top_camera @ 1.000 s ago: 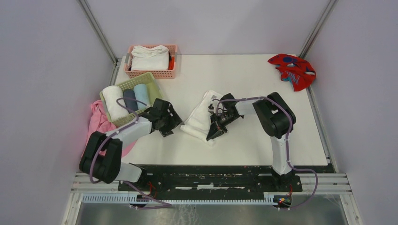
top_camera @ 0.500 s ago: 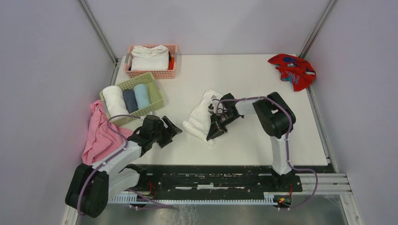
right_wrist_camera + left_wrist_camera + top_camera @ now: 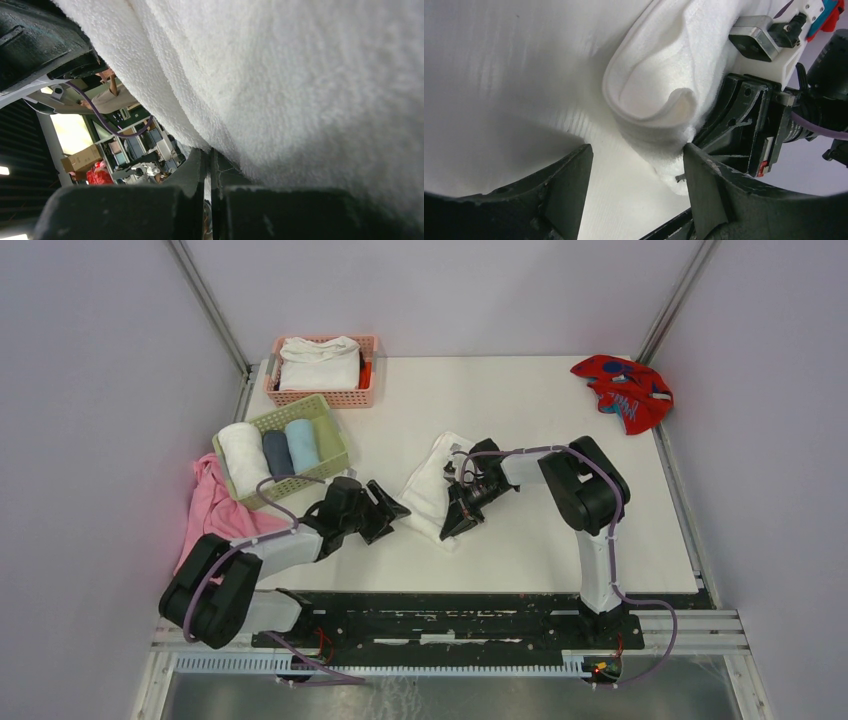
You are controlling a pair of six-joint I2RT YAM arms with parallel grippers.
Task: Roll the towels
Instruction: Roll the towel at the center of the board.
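Your open left hand (image 3: 386,511) faces the white towel's (image 3: 428,488) rolled end; straddle that end squarely before closing, while your closed right hand (image 3: 452,521) braces the roll's side.

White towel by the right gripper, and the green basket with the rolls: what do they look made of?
The white towel looks like terry cotton, matte: it has a fuzzy pile and a thick, soft, rounded fold. The green basket is probably moulded plastic: its walls show a regular lattice of holes, though it is too small to be sure.
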